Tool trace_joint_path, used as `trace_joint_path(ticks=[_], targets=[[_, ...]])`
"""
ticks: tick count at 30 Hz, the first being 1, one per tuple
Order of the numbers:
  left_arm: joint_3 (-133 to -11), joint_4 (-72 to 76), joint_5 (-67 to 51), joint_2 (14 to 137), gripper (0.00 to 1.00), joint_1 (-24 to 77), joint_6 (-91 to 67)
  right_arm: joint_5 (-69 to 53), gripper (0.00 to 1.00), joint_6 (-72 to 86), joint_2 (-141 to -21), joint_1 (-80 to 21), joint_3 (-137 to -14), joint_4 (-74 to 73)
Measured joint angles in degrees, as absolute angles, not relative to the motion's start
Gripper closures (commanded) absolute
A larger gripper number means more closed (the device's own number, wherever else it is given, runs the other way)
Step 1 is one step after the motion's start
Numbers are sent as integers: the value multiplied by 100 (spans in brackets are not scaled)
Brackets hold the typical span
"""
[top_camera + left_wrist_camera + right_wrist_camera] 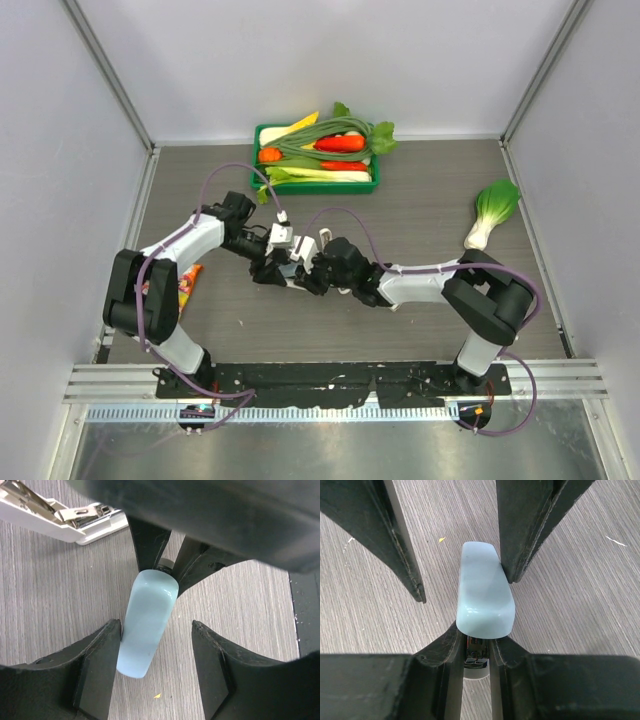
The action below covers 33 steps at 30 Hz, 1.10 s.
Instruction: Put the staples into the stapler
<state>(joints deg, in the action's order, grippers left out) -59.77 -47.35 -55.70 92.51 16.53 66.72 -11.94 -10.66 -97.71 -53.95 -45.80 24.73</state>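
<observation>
The stapler (pixel 147 625), pale blue and glossy, is held a little above the middle of the worktop (pixel 420 230), where the two arms meet head-on. The right gripper (pixel 476 650) is pressed together on one end of it, with a bit of metal showing between its fingers. The left gripper (pixel 156 642) stands spread astride the other end, one finger touching the stapler's side and the other apart from it, with bare wood between. Just beyond, a white plastic piece with a metal strip (pixel 65 517) rests on the surface; whether it belongs to the stapler I cannot tell. The worktop is grey wood-grain laminate with a tiny yellow speck (pixel 157 696) beside the stapler. Under the left arm, towards the left edge, a colourful bag (pixel 188 285) is half hidden. At the middle of the far edge sits a green tray (pixel 262 135) heaped with toy vegetables, a carrot (pixel 340 143) on top, and a toy bok choy (pixel 492 212) lies alone near the right edge. Purple cables (pixel 235 170) loop over both arms. Plain pale walls (pixel 330 60) box in three sides, and a metal rail (pixel 560 380) runs along the near edge.
</observation>
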Motion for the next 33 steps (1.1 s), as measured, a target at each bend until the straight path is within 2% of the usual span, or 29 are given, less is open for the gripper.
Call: trace_joint_path(ticks=[5, 9, 17, 24, 25, 26, 33], targets=[[-5977, -4700, -5760, 9229, 24, 1656, 6547, -1389, 99, -1011, -9664, -5365, -4580, 2443], [-5977, -4694, -5854, 9216, 28, 1656, 6475, -1538, 99, -956, -9585, -5317, -4580, 2432], [-5977, -4244, -5931, 9214, 58, 1693, 5693, -1691, 99, -906, -9539, -5290, -4580, 2432], [-5972, -3835, -5889, 9080, 75, 1702, 4993, -1662, 99, -939, -9509, -5196, -4580, 2477], [-5955, -3760, -5848, 8991, 92, 1697, 4906, -1660, 99, -956, -9496, -5181, -4580, 2521], [-5927, -3695, -5815, 8897, 100, 1686, 4823, -1662, 99, -978, -9483, -5166, -4578, 2563], [-5459, -3120, -5725, 7915, 100, 1372, 4195, -1667, 99, -1107, -9437, -5164, -4506, 3063]])
